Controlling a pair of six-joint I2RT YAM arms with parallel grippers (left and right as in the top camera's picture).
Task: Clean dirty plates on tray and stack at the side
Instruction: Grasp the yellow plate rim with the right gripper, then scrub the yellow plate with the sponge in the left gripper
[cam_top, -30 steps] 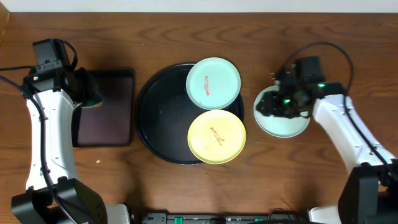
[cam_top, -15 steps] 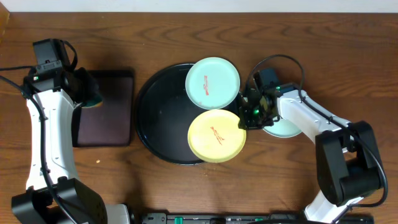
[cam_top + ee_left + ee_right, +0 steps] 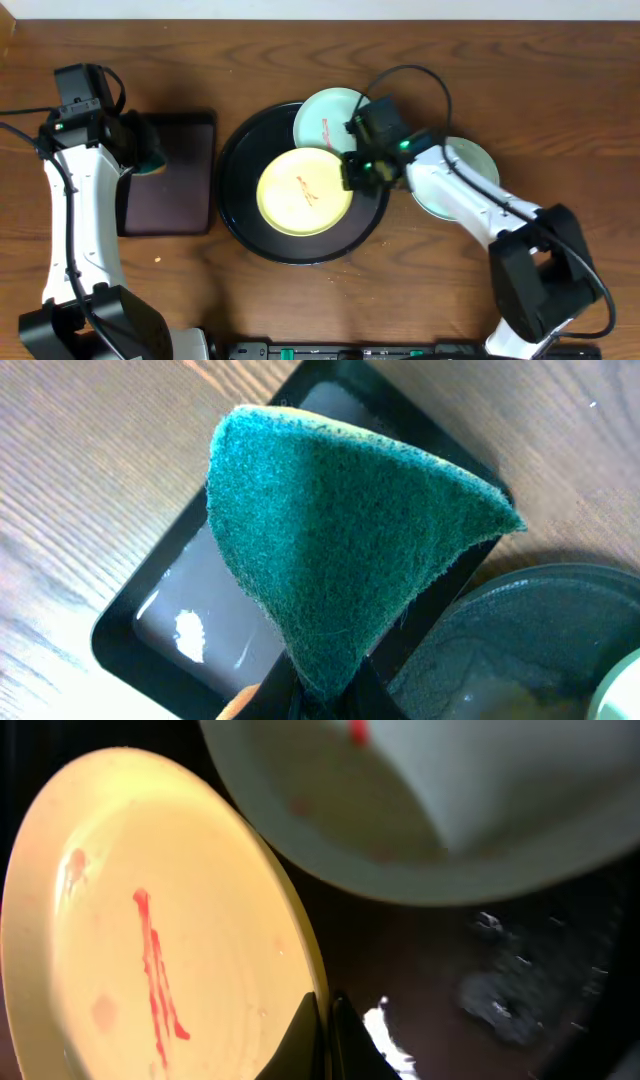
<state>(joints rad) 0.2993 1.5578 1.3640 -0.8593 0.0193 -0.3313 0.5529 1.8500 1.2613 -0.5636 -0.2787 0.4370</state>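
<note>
Between the fingertips of my right end effector (image 3: 322, 1020) sits the rim of the yellow plate (image 3: 150, 920), and the end effector is clamped on that edge. Overhead, the same end effector (image 3: 358, 170) is at the plate's right side. The plate spreads out to its left and lies inside the round tray (image 3: 240, 215). A thin red smear (image 3: 155, 970) runs across the plate's centre. Just ahead of the end effector, the smeared mint plate (image 3: 322, 118) rests over the tray's far rim, partly under my arm. It is close to the yellow one, but I cannot tell if they touch. Off to the end effector's right, the second mint plate (image 3: 470, 170) lies on the bare table (image 3: 560, 90), off the tray, with my forearm crossing over it.

My left end effector (image 3: 320, 695) is closed tight on the green sponge (image 3: 340, 540), which sticks up from the fingers. Below it is the rectangular tray (image 3: 190, 630), glossy with a wet patch. The round tray's rim shows to this end effector's right.
</note>
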